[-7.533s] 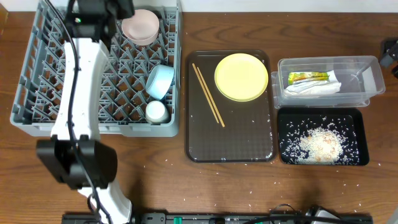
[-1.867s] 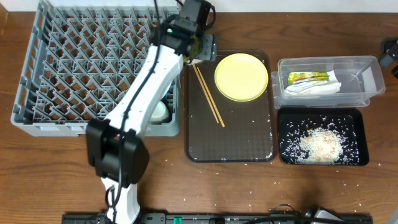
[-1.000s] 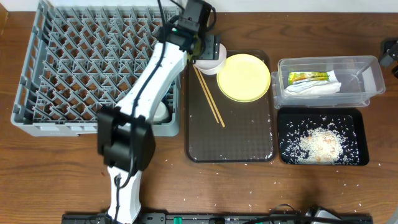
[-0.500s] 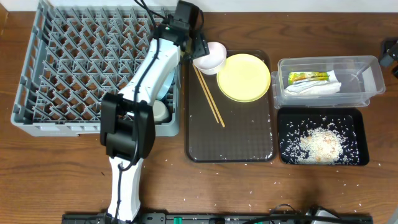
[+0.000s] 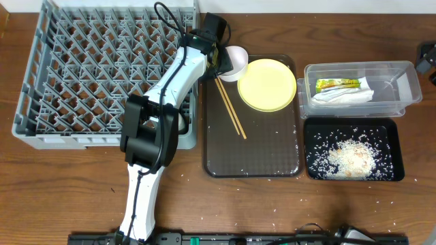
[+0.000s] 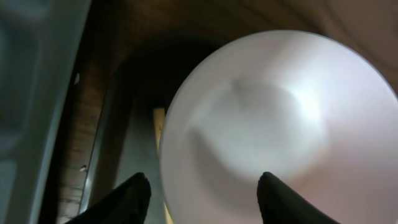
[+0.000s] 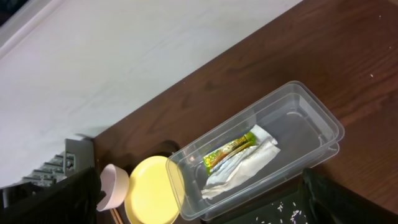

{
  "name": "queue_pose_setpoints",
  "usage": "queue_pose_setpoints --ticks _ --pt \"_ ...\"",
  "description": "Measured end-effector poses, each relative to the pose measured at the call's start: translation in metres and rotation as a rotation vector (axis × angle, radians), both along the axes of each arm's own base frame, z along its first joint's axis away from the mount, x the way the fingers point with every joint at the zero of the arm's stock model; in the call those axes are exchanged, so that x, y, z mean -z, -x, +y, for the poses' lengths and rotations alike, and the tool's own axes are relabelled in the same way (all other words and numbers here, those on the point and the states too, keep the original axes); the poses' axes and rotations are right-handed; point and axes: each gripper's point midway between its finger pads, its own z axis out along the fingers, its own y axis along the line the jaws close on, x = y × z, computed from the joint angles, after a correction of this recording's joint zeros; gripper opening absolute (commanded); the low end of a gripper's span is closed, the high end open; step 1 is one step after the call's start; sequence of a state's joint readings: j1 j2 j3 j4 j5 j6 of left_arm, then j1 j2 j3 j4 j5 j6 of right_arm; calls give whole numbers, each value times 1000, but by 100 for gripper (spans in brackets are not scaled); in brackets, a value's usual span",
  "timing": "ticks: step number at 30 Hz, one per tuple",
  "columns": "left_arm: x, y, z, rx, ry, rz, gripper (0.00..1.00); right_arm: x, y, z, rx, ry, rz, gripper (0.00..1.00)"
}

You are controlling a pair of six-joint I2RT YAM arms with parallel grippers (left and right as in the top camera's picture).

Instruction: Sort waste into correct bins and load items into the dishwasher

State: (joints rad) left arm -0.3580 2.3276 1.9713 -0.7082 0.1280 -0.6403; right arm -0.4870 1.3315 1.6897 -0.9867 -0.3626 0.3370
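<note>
White, glossy round bowl — beside flat yellow plate.

No readable text, label or number anywhere right now: the green-and-yellow snack wrapper in the clear tub shows markings far too small and blurred to read.

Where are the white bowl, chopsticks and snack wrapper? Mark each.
white bowl [image 5: 237, 60], overhead view, inner hollow.
chopsticks [image 5: 231, 111], overhead view, mid-length of the pair.
snack wrapper [image 5: 336, 84], overhead view, middle of the printed face.
</note>
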Motion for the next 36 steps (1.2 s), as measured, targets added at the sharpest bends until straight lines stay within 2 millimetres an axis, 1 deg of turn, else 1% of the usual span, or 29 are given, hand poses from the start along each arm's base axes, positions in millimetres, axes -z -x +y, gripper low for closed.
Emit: queue_pose_setpoints --ticks 4,7,9,12,19,21,25,26,28,36 --pt "-1 -3 -4 3 9 -17 54 0 0 0 0 0 0 99" --pt "4 -1 -7 0 12 -16 53 0 0 0 0 0 0 99" --pt "8 2 -9 0 11 -8 50 0 0 0 0 0 0 99" --pt "13 6 -10 1 10 4 49 0 0 0 0 0 0 99" --pt "23 8 -10 -16 15 10 43 0 0 0 0 0 0 99" --pt "27 8 -10 -22 20 6 40 0 0 0 0 0 0 99" --pt "33 11 -9 -40 23 19 27 0 0 0 0 0 0 99" --pt "33 10 -9 -43 25 16 19 0 0 0 0 0 0 99" --pt "32 10 -9 -44 27 15 9 0 0 0 0 0 0 99" --pt "30 6 -11 -41 37 -2 7 0 0 0 0 0 0 99"
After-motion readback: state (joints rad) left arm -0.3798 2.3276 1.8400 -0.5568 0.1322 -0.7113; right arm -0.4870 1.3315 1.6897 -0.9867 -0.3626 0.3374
